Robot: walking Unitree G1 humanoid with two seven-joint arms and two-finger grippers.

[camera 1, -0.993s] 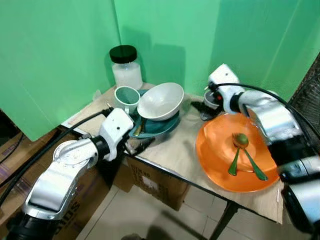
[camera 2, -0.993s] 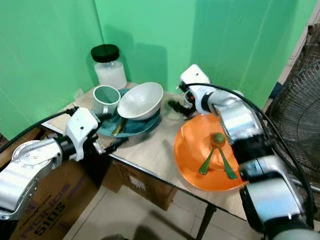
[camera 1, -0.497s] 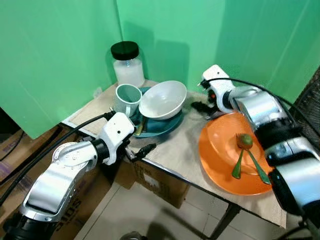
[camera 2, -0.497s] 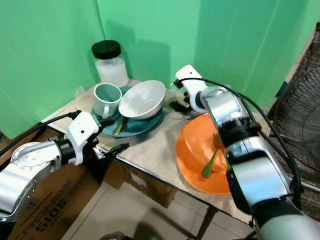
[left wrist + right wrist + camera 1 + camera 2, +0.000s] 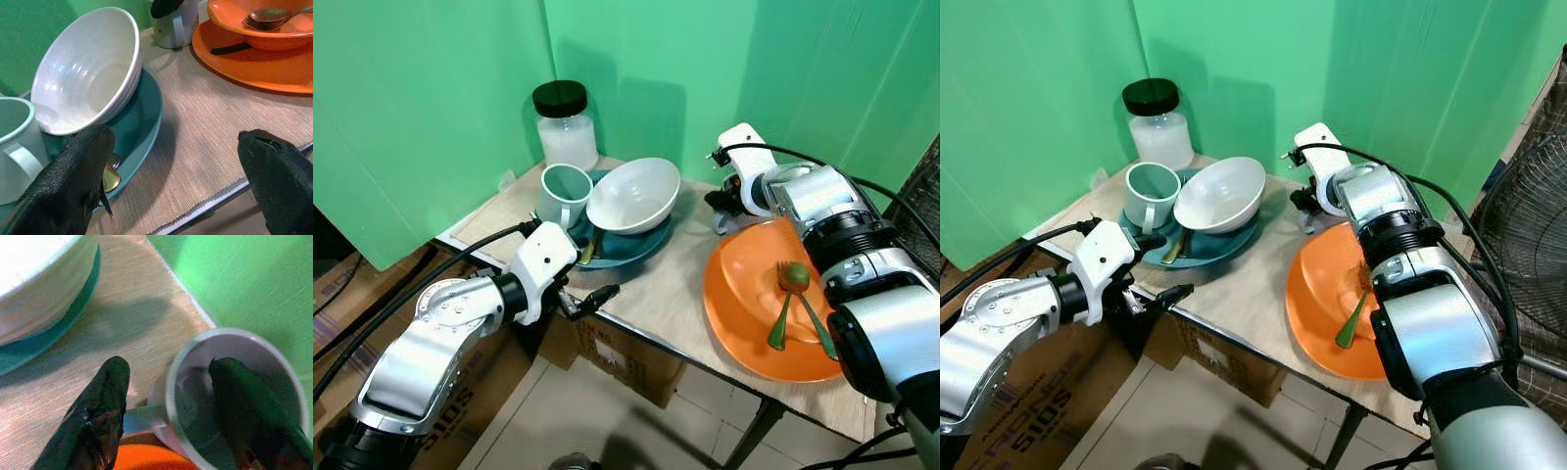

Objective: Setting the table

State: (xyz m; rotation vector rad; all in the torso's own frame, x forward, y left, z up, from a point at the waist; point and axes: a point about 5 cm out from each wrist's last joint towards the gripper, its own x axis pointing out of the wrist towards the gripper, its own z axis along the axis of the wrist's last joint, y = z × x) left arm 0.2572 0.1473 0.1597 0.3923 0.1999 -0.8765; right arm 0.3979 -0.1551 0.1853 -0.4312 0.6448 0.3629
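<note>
The right end effector (image 5: 166,421) straddles the rim of a grey mug (image 5: 234,396): one finger reaches down inside the cup, the other sits outside by the handle. The fingers are spread with the wall between them, not yet pinched, which looks like the set-up for a rim grip, the surest hold on a mug whose body is crowded from the side. The mug stands at the back of the table (image 5: 671,279), just beside the orange plate (image 5: 744,313), against the green backdrop.

On that plate sits an orange bowl (image 5: 254,22) with a fork and a spoon lying in it, so this place looks partly laid already.

The left end effector (image 5: 592,297) hovers at the table's near edge, fingers wide open and holding nothing, aimed at the teal plate (image 5: 142,122). That plate carries a white bowl (image 5: 633,195) tipped on its side, a pale green mug (image 5: 560,193) and a gold spoon (image 5: 110,177) tucked under the bowl. This reads as a stack waiting to be spread out. A black-lidded jar (image 5: 565,127) stands behind it in the corner.
</note>
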